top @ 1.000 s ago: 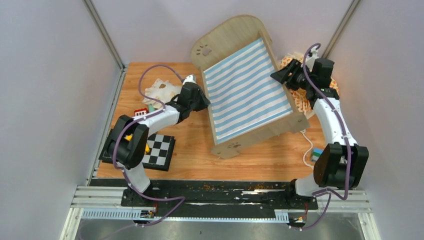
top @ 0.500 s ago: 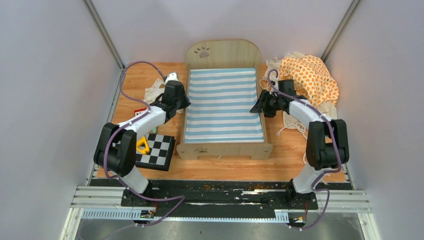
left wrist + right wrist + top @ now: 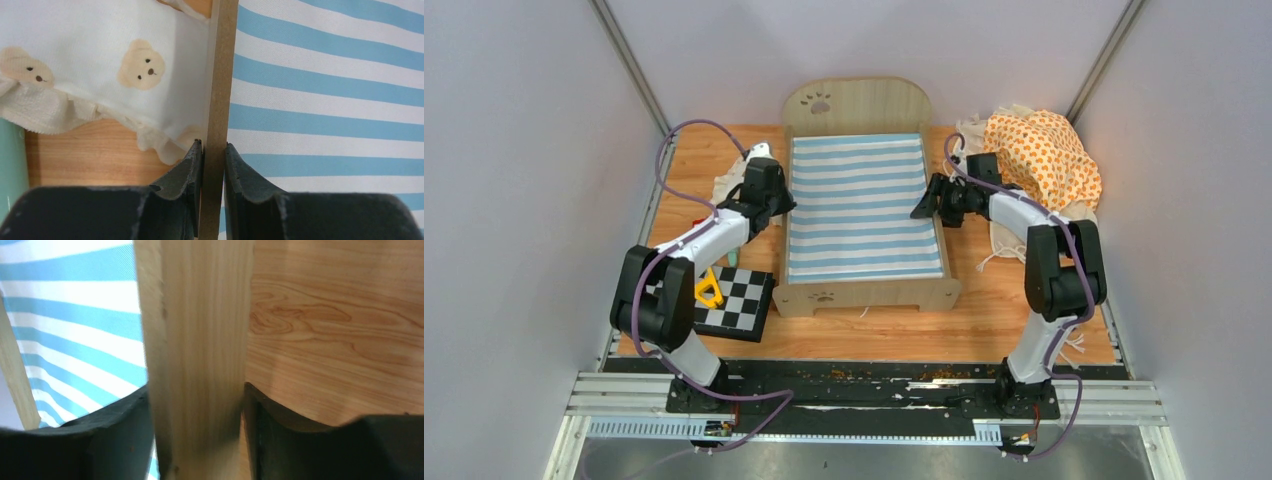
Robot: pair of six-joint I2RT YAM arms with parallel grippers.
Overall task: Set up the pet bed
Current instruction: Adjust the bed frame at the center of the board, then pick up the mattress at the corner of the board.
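1. Pet bed (image 3: pixel 864 215), light wood with a blue-and-white striped base, stands square in the middle of the table (image 3: pixel 904 325). Its taller end board is at the far edge and its lower end board faces the near edge.
2. Left gripper (image 3: pixel 214 150) is clamped on the bed's left side rail (image 3: pixel 220 75), with one finger outside the rail and one over the stripes.
3. Right gripper (image 3: pixel 196 390) is open astride the right side rail (image 3: pixel 200 315), directly across the bed from the left one.
4. White pillow (image 3: pixel 100 60), printed with tan bear faces, lies on the table right up against the outside of the left rail.
5. Orange-patterned cushion (image 3: pixel 1044 155) sits crumpled at the far right corner.
6. Checkerboard (image 3: pixel 742 300) with a yellow piece (image 3: pixel 709 292) on it lies near the near left corner.
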